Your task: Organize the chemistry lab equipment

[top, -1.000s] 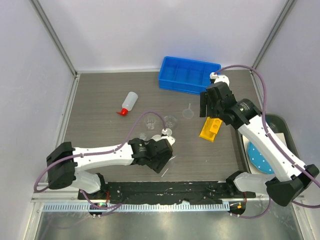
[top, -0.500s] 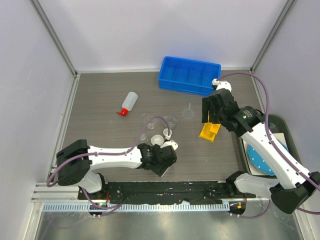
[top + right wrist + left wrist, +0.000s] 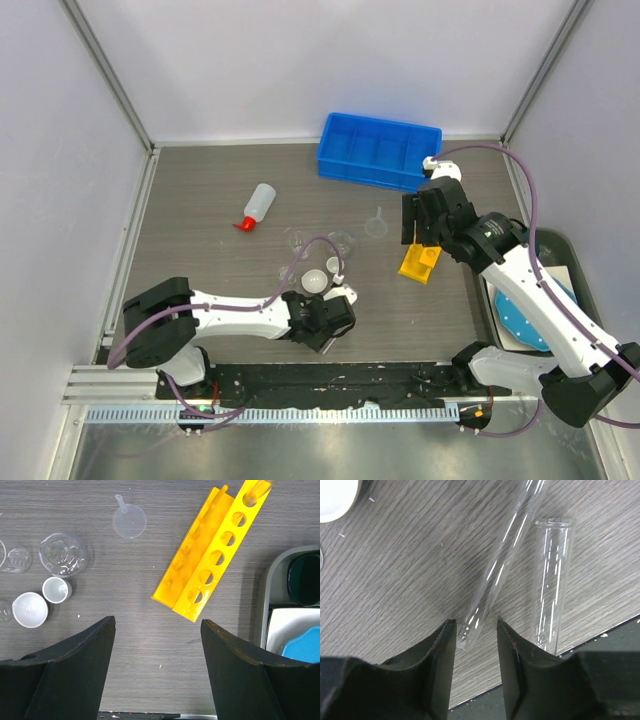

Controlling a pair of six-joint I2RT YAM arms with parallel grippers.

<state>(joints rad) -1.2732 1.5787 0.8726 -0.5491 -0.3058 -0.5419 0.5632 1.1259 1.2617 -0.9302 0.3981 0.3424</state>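
Straddling the tip of a thin glass tube (image 3: 496, 572) lying flat on the table (image 3: 395, 555) near its front edge, beside a second tube (image 3: 551, 580), my left gripper (image 3: 476, 647) stands narrowly parted, not yet closed | right gripper (image 3: 157, 622) spread wide above the yellow rack (image 3: 212, 555) | step, I judge: tube pickup | next: close gently, lift level, carry to the rack.

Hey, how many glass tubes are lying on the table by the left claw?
2. One thin tube lies slanted, its tip inside the open left claw; a wider test tube lies beside it. Others may be hidden.
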